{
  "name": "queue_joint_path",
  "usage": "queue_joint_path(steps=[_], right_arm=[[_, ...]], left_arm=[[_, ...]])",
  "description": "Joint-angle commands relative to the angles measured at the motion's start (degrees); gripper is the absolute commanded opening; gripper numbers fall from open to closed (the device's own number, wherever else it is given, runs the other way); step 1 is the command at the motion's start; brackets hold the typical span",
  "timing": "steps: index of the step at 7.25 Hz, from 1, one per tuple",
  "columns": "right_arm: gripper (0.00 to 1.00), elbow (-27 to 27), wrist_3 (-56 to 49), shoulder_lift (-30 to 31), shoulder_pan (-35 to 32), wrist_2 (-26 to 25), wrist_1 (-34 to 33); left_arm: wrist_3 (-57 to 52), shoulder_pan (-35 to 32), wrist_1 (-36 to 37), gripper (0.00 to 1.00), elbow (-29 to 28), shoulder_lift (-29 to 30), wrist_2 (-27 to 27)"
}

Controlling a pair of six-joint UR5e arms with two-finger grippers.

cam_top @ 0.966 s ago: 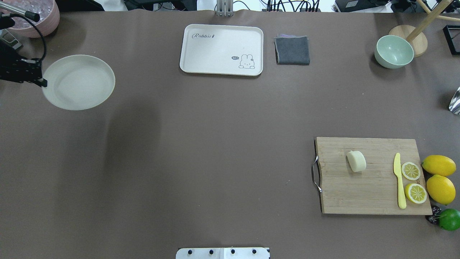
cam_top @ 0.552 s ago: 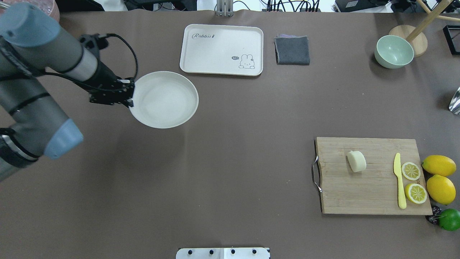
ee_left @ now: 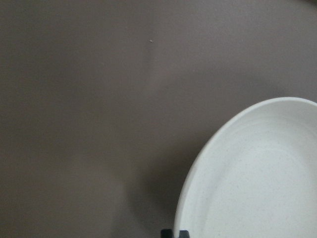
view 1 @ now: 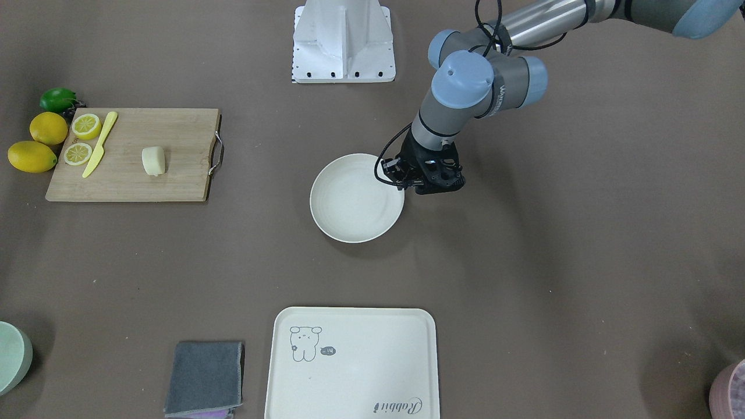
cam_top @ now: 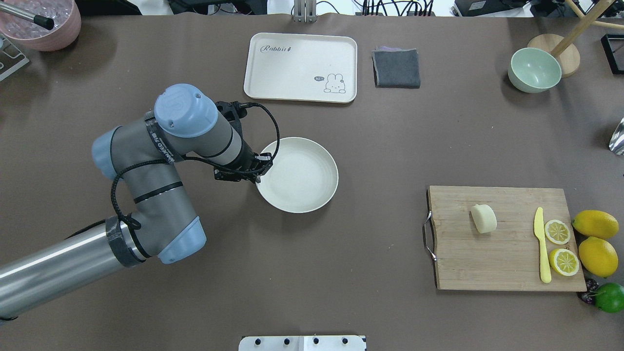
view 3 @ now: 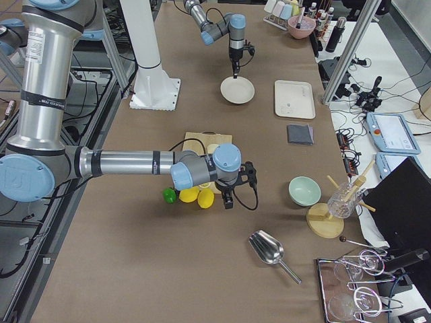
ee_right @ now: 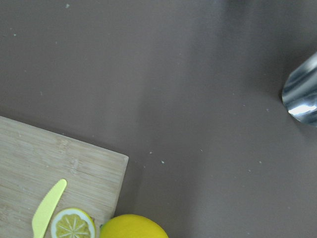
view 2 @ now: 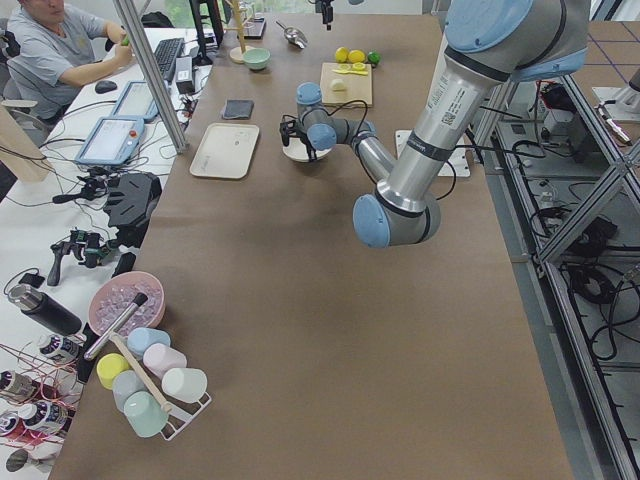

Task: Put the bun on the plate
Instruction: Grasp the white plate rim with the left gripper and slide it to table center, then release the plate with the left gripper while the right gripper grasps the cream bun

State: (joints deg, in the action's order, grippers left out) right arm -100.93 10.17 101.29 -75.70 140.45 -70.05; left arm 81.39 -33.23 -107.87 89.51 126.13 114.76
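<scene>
The bun (cam_top: 483,218) (view 1: 153,160), a pale cream block, lies on the wooden cutting board (cam_top: 502,258) at the right. The off-white round plate (cam_top: 300,175) (view 1: 355,201) (ee_left: 262,173) is near the table's middle. My left gripper (cam_top: 258,171) (view 1: 403,178) is shut on the plate's left rim. Whether the plate rests on the table or hangs just above it, I cannot tell. My right gripper (view 3: 227,200) shows only in the exterior right view, beside the lemons, and it is open.
A yellow knife (cam_top: 541,243), two lemon slices (cam_top: 557,231), two whole lemons (cam_top: 595,224) and a lime (cam_top: 609,297) lie at the board's right end. The rabbit tray (cam_top: 301,67), grey cloth (cam_top: 396,68), green bowl (cam_top: 534,70) and pink bowl (cam_top: 48,24) stand along the far edge.
My left arm has carried the plate from the table's far left to its middle, rightward and toward the robot. The bun and board have not moved.
</scene>
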Motion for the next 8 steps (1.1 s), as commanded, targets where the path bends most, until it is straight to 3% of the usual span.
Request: queue_joint_path(steps=[1,2,4,5,8], right_arm=[[0.99,-0.3,10.9,0.0,5.0,-0.1,8.3],[0.99,-0.4,15.8,-0.1,7.9,-0.5,12.4],[0.99,-3.3,27.9,-3.5,15.0,-3.8,12.7],[0.98,-5.2,33.6,-5.0,20.5,-8.5,12.7],[0.96,-5.3,40.3,-8.2,28.4,-14.2,12.7]], left_arm=[[2.8,1.4,-3.5,0.07,-2.2,0.6,-1.3],[2.8,1.4,-3.2,0.96,-2.3,0.9,-1.4],[2.8,0.8,-3.3,0.97,-1.8,0.9,-1.3],[2.7,0.7,-3.2,0.97,-1.2,0.8,-1.3],[2.6,0.2,-3.2,0.97,-0.7,0.5,-1.3]])
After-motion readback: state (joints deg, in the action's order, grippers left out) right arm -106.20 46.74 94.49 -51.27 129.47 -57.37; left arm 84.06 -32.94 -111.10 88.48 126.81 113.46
